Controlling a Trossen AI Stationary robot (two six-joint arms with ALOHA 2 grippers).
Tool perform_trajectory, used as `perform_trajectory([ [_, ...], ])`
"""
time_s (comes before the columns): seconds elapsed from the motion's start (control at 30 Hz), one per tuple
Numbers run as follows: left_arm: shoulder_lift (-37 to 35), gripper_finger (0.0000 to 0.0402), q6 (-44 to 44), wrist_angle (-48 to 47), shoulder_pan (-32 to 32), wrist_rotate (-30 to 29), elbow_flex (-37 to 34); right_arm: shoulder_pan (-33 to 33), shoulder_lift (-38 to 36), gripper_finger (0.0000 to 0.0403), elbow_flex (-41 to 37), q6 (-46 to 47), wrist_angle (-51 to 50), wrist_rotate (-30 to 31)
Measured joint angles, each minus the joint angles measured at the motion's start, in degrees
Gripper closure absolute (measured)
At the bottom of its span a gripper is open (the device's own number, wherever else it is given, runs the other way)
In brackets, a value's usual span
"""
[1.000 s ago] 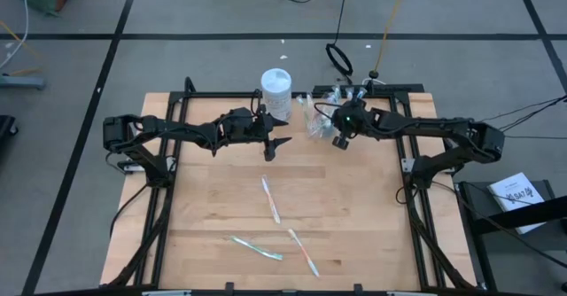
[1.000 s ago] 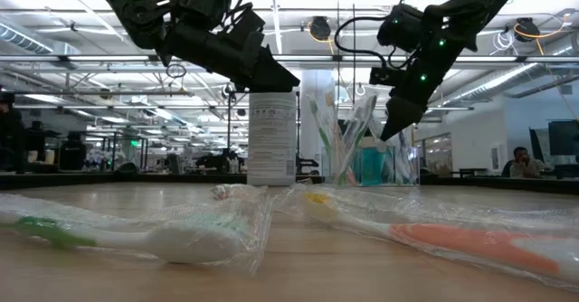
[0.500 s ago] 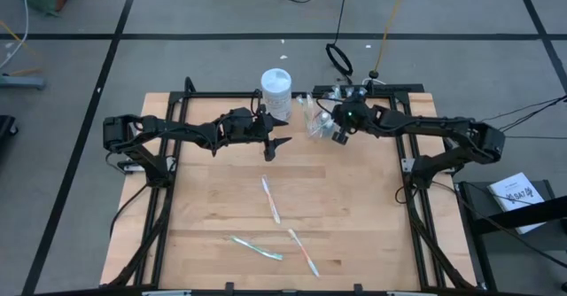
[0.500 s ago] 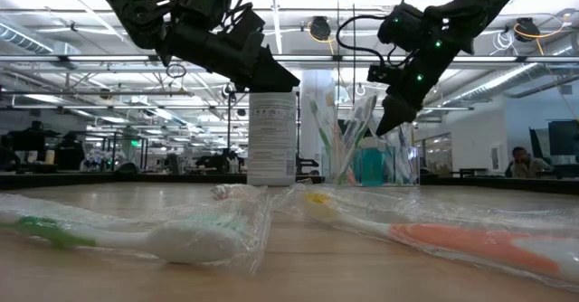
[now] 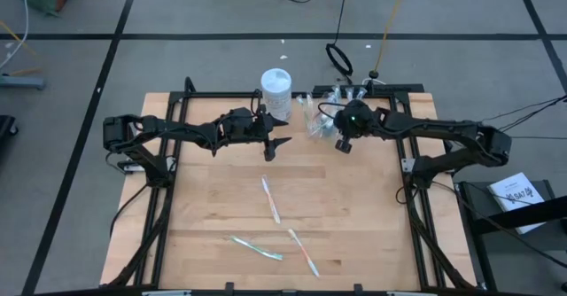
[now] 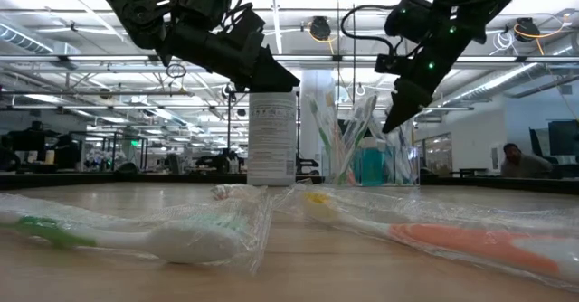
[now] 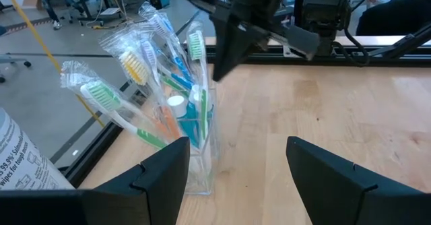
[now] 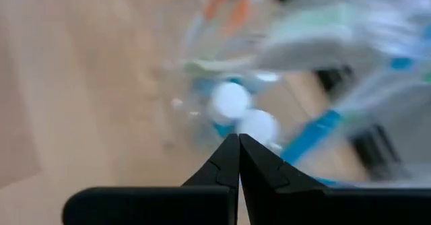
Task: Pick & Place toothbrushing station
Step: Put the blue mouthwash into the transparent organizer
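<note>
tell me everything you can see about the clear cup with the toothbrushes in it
The clear plastic cup stands upright near the table's far edge, beside a white canister. Its walls are see-through. It is packed with wrapped toothbrushes, heads up and fanning outward, with bristles in green, yellow and blue, plus small blue tubes with white caps. The right hand, shut, hangs close beside it; no contact is visible.

White cylindrical canister (image 5: 275,89) upright at table's (image 5: 213,207) far edge; booklet (image 5: 515,192) on floor.

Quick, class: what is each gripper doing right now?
Left gripper: open, empty, facing the clear cup.
Right gripper: shut, empty, beside the cup.
</note>
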Motion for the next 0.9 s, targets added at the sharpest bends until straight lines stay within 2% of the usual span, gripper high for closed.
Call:
perform_trajectory([
  [0.07,0.0,0.0146,-0.1,0.0,-0.1,0.0,0.0,0.0,0.8,0.0403,0.0,0.1,0.1,-3.2],
  [0.27,0.0,0.0146,-0.1,0.0,-0.1,0.0,0.0,-0.6,4.2,0.0403,0.0,-0.6,3.1,-3.3],
  [0.53,0.0,0.0146,-0.1,0.0,-0.1,0.0,0.0,-1.4,4.8,0.0403,0.0,-1.3,3.0,2.1],
  [0.9,0.0,0.0146,-0.1,0.0,-0.1,0.0,0.0,-4.2,4.8,0.0403,0.0,-2.9,7.7,2.6],
])
